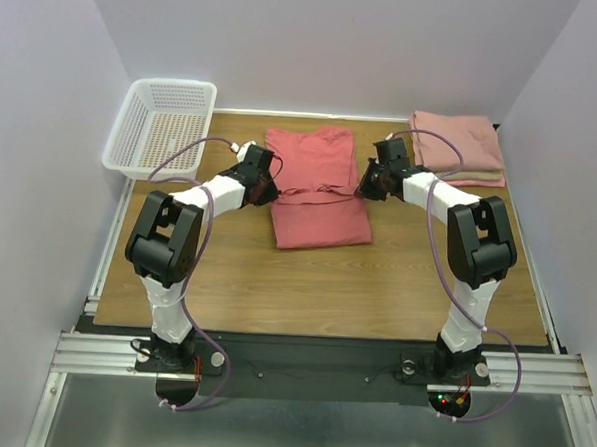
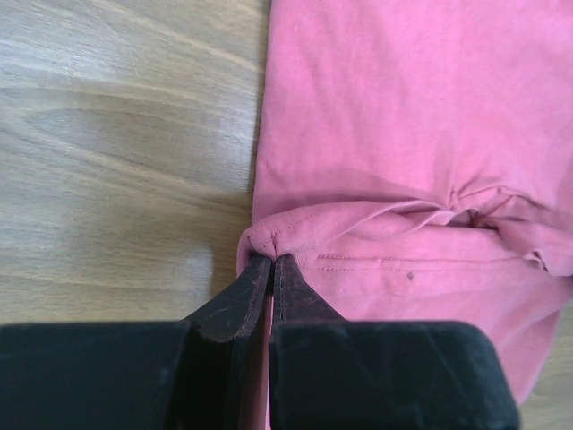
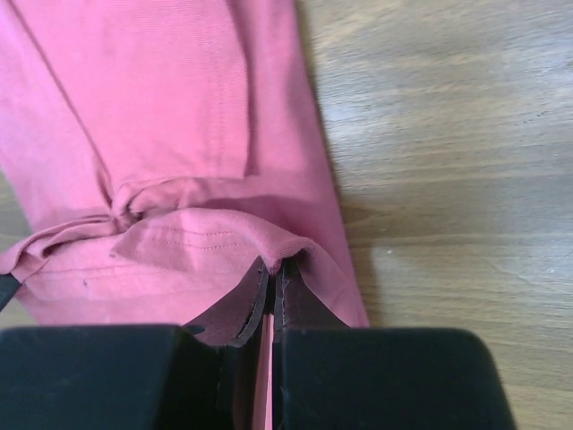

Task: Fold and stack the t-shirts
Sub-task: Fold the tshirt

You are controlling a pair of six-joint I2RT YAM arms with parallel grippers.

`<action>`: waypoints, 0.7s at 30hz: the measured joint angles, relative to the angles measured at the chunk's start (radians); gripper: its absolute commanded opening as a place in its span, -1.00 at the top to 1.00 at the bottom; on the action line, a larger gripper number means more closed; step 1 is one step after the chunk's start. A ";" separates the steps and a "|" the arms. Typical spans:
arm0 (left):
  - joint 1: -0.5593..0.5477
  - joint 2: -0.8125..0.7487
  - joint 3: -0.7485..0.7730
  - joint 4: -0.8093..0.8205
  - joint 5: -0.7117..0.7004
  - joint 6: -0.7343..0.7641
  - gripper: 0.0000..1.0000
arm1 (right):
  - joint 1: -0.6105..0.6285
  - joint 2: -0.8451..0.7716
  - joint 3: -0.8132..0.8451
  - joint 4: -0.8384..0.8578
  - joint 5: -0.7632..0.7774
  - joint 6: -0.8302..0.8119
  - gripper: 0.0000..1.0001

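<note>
Two pinches: left gripper [image 2: 271, 262] and right gripper [image 3: 274, 266] clamp opposite side edges of the coral-red t-shirt [image 1: 317, 209], centred on the table [image 1: 395, 289], probably to fold it evenly. At far right, folded shirts [image 1: 457, 147] sit stacked.

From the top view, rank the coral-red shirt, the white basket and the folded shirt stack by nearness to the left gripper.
1. The coral-red shirt, table centre: the left gripper is shut on its left edge.
2. The white basket, far-left corner, beyond and to the left of that gripper.
3. The folded shirt stack, far-right corner, on the other side of the coral-red shirt.
</note>
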 measured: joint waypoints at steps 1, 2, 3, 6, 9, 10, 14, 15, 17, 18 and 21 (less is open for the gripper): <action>0.001 0.008 0.003 0.000 0.000 0.003 1.00 | -0.002 0.006 0.001 0.000 0.005 0.003 0.99; 0.002 0.017 0.007 -0.002 0.000 0.006 1.00 | -0.003 0.008 0.002 -0.001 0.008 0.005 0.99; 0.002 0.021 0.009 -0.002 0.000 0.008 1.00 | -0.005 0.014 0.006 -0.003 0.010 0.006 0.99; 0.002 0.033 0.024 -0.003 0.000 0.018 1.00 | -0.008 0.023 0.021 -0.003 0.011 0.009 0.99; 0.002 0.042 0.051 -0.002 -0.001 0.036 1.00 | -0.008 0.032 0.039 -0.002 0.014 0.009 0.73; 0.002 0.043 0.056 -0.002 -0.001 0.039 1.00 | -0.008 0.032 0.041 -0.002 0.016 0.009 0.57; 0.003 0.044 0.070 0.002 -0.001 0.058 0.65 | -0.009 0.032 0.041 -0.001 0.010 0.008 -0.18; 0.003 0.044 0.071 0.002 -0.001 0.062 0.53 | -0.011 0.032 0.041 -0.002 0.004 0.010 -0.28; 0.003 0.044 0.072 -0.001 0.000 0.075 0.00 | -0.013 0.032 0.041 -0.001 -0.014 -0.003 -0.54; 0.003 0.044 0.072 -0.001 0.002 0.080 -0.24 | -0.014 0.031 0.040 -0.002 -0.020 -0.002 -0.74; 0.004 0.044 0.072 0.003 0.018 0.080 -0.97 | -0.014 0.006 0.023 -0.001 -0.045 -0.012 -1.00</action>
